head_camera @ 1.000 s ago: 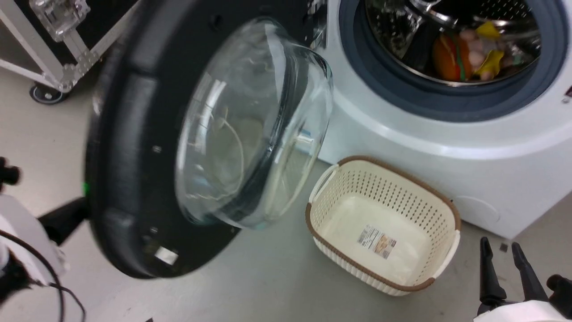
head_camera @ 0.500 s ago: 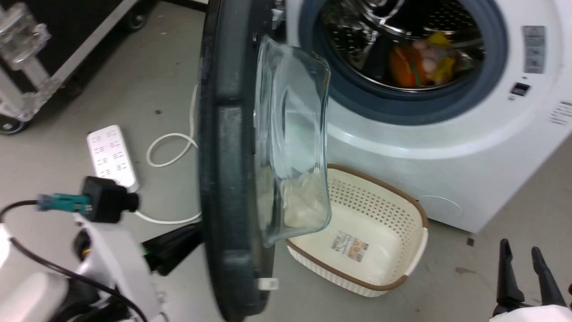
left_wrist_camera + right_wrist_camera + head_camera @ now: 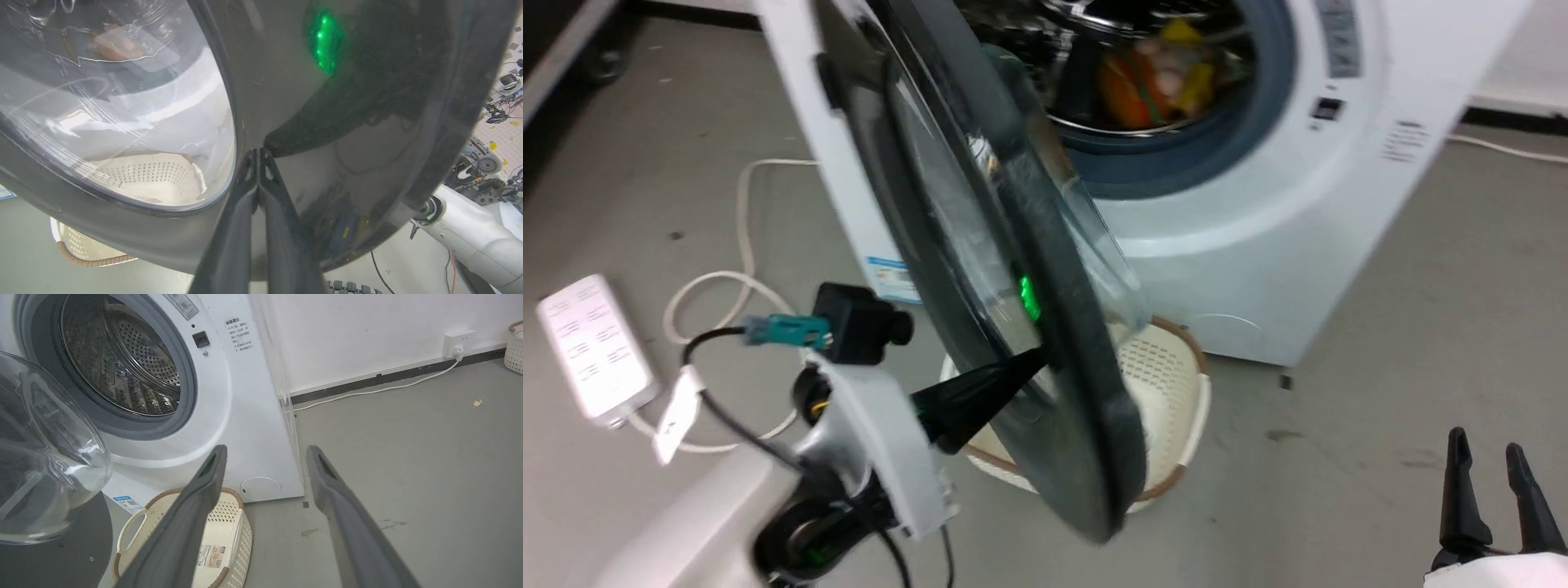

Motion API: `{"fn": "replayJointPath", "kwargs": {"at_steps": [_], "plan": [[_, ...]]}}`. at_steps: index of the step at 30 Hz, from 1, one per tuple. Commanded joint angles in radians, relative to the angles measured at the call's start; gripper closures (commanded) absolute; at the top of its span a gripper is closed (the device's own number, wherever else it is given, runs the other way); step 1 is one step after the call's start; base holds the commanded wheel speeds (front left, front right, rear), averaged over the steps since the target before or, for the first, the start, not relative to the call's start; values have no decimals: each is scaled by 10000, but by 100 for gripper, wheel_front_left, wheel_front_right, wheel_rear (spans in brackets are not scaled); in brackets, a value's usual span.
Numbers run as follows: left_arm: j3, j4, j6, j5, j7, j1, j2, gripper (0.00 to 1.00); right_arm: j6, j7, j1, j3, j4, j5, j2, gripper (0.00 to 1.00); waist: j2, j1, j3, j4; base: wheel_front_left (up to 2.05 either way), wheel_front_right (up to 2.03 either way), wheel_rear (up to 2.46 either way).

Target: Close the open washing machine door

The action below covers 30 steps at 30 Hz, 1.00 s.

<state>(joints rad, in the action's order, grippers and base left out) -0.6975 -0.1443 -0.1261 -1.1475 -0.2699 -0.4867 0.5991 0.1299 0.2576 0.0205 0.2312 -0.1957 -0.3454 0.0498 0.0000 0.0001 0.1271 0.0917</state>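
Two things: my left end effector (image 3: 258,152) is pinched closed, tips on the black rim of the half-open washing machine door (image 3: 367,122); right end effector (image 3: 265,451) spread wide, empty, over the floor (image 3: 408,437).

Head view looks down on the washing machine (image 3: 1258,204); left wrist view hugs the door (image 3: 347,102); right wrist view faces both from farther off; all share the basket (image 3: 1184,392).
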Motion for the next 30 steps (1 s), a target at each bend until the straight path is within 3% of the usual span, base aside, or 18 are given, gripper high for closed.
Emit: {"fn": "replayJointPath", "kwargs": {"at_steps": [1, 9, 17, 23, 30], "plan": [[-128, 134, -46, 38, 127, -229, -144, 100, 8, 41, -94, -30, 56, -48, 4, 0, 0, -1, 128, -462, 0, 0, 0], [-945, 1973, -46, 349, 901, -1525, -804, 100, 8, 41, -218, -186, 148, -252, 4, 0, 0, -1, 311, -1632, 0, 0, 0], [-1076, 4213, -36, 983, 1503, -2609, -1511, 100, 8, 41, -323, -471, 207, -487, 4, 0, 0, -1, 406, -2657, 0, 0, 0], [-1071, 5325, 22, 1415, 1922, -3351, -1984, 100, 8, 41, -320, -612, 271, -580, 4, 0, 0, -1, 486, -2993, 0, 0, 0], [-1168, 6069, -1, 1491, 2070, -3948, -2428, 100, 8, 41, -315, -587, 307, -585, 4, 0, 0, -1, 484, -2936, 0, 0, 0]]}}
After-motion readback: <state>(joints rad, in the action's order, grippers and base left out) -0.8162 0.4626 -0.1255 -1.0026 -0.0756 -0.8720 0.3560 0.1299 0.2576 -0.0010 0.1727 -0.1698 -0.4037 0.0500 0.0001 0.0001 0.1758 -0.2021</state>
